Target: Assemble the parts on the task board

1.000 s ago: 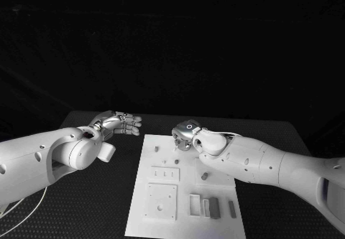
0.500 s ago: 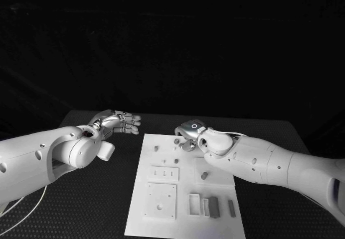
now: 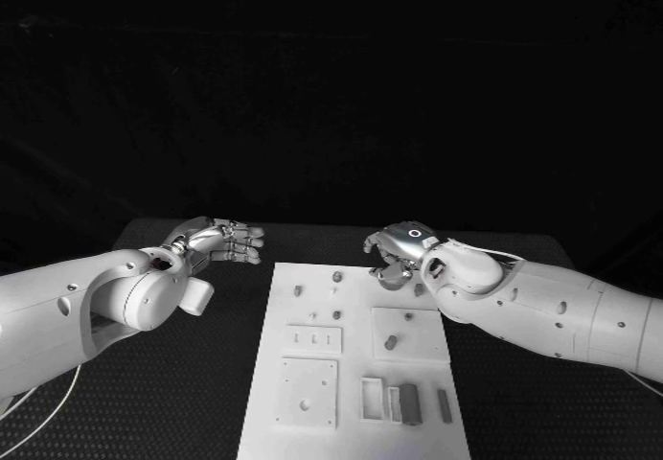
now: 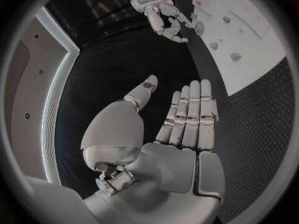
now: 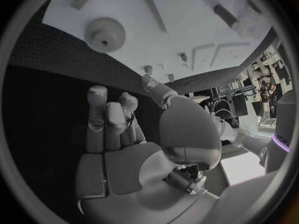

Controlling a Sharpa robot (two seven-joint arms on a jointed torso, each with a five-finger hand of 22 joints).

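Plainly, both hands (left point(image 3: 221, 240), right point(image 3: 394, 251)) empty above task board point(image 3: 353, 422).

White task board point(image 3: 353, 364) flat mid-table, small grey parts point(image 3: 393, 340) scattered on it.

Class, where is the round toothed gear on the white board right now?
The round toothed gear lies flat on the white task board near its far edge, just beyond the right hand.

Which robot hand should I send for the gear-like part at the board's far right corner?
Right, probably. The right robot hand hovers empty at the task board's far right corner, with the gear-like part just past its fingertips. The left robot hand sits off the board, over bare table.
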